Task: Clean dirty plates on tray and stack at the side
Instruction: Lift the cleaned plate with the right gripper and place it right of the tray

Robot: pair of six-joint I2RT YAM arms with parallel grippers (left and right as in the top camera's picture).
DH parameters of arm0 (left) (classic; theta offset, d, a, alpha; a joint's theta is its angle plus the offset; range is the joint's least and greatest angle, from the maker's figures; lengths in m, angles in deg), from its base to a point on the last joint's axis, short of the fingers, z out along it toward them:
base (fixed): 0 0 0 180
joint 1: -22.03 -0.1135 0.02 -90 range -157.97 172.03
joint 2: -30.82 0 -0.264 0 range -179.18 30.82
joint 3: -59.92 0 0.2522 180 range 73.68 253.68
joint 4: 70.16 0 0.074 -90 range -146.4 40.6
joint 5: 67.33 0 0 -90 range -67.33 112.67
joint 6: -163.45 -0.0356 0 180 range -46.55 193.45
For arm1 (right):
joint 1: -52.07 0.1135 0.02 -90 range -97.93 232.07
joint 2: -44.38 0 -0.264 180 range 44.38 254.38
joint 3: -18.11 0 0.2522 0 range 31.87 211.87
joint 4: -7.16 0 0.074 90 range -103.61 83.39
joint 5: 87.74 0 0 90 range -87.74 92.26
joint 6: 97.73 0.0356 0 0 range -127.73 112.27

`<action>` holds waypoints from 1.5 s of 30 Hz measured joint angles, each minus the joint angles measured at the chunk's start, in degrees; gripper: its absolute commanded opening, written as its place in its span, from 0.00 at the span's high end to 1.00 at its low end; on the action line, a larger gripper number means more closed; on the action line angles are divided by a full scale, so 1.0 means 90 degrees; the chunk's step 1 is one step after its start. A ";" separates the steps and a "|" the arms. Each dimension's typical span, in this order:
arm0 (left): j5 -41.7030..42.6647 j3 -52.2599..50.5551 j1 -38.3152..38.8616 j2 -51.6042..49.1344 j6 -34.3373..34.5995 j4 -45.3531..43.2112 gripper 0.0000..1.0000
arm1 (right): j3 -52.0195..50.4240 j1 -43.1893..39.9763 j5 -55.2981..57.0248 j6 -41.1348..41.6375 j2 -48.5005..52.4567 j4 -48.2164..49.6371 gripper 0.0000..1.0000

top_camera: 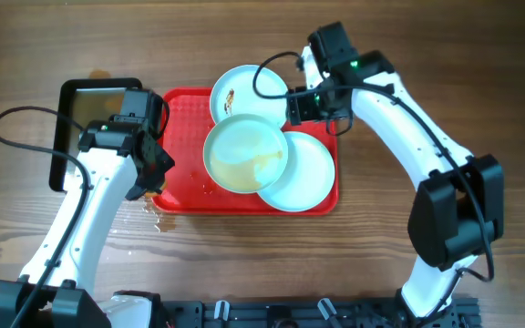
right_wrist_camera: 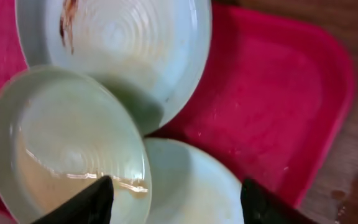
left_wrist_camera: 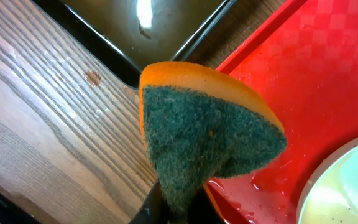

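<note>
Three white plates lie on the red tray. The back plate has a brown smear. The middle plate holds brownish water and overlaps the right plate. My left gripper is shut on an orange and green sponge over the tray's left edge, beside the middle plate's rim. My right gripper is open and empty above the tray's back right corner. The right wrist view shows its open fingers above the smeared plate, the wet plate and the third plate.
A dark shiny metal pan sits left of the tray, also in the left wrist view. Water drops lie on the wooden table at the tray's front left corner. The tray's right rim borders bare wood.
</note>
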 measured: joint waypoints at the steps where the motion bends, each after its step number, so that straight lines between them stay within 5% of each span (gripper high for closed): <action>1: 0.0000 0.0000 0.0000 0.0000 0.0000 -0.0005 0.96 | -0.0165 0.0029 -0.0097 -0.0066 0.0000 0.0160 0.44; 10: -0.0002 0.0000 0.0000 0.0000 0.0002 -0.0041 0.96 | -0.0568 0.0301 -0.0398 -0.0517 0.0559 0.0867 0.46; 18: 0.0000 0.0000 0.0000 0.0000 0.0000 -0.0056 0.96 | -0.0597 0.0517 -0.0423 -0.0658 0.0680 0.0903 0.72; 25: -0.0002 0.0000 0.0000 0.0000 0.0000 -0.0058 0.96 | -0.0597 0.0537 -0.0423 -0.0687 0.0729 0.0658 0.73; 29: 0.0000 0.0000 0.0000 0.0000 0.0000 -0.0058 0.96 | -0.0597 0.0537 -0.0423 -0.0721 0.0733 0.0641 0.96; 36: -0.0002 0.0000 0.0000 0.0000 0.0002 -0.0061 0.96 | -0.0464 0.0537 -0.0435 -0.0712 0.0736 0.0362 0.96; 41: -0.0002 0.0000 0.0000 -0.0002 0.0000 -0.0080 0.96 | 0.0109 0.0746 0.0733 -0.0556 0.0420 -0.0063 0.96; 45: 0.0000 -0.0002 0.0000 0.0000 0.0000 -0.0160 0.96 | 0.0226 0.1773 0.2458 -0.0238 -0.0255 -0.0066 0.96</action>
